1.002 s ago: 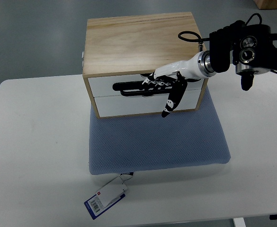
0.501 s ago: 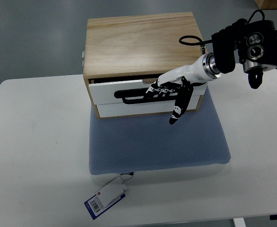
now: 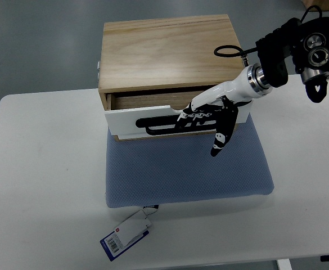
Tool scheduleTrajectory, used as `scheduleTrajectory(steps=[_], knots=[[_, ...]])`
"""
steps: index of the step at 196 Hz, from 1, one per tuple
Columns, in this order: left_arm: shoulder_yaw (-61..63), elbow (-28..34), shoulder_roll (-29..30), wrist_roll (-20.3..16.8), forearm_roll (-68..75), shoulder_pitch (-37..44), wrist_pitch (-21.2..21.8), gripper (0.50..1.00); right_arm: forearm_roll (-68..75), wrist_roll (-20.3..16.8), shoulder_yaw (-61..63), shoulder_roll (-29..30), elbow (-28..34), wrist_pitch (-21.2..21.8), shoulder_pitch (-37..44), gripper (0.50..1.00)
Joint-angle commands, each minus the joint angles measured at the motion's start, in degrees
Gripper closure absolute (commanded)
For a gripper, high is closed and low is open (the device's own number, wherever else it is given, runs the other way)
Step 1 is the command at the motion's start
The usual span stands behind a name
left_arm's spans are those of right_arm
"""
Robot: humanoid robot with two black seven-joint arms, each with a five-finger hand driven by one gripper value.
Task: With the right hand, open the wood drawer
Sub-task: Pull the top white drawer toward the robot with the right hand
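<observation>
A light wooden drawer box (image 3: 164, 53) stands at the back of a blue mat (image 3: 186, 169). Its upper drawer (image 3: 153, 121) has a white front with a black slot handle and is pulled partly out, showing a dark gap behind the front. My right hand (image 3: 201, 119) comes in from the right edge. Its fingers (image 3: 189, 115) are hooked into the black handle, and the black thumb (image 3: 220, 138) hangs below the drawer front. The left arm does not show.
The box and mat sit on a white table (image 3: 40, 169). A blue and white tag (image 3: 125, 233) lies on the table by the mat's front left corner. The table's front edge runs along the picture's bottom.
The upper drawer has slid out toward me, from shut to partly open. My right hand has moved with it, down and to the right, still hooked in the handle.
</observation>
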Motion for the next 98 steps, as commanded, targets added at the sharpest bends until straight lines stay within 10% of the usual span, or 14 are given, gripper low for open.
scheduleTrajectory(steps=[1,98], knots=[[0.00,0.00,0.00,0.01,0.00,0.00,0.00,0.500,1.23,0.01,0.01,-0.82,0.51,0.05,0.14,0.581],[0.00,0.00,0.00,0.01,0.00,0.00,0.00,0.500,2.81,0.01,0.01,-2.14,1.65,0.05,0.85,0.581]])
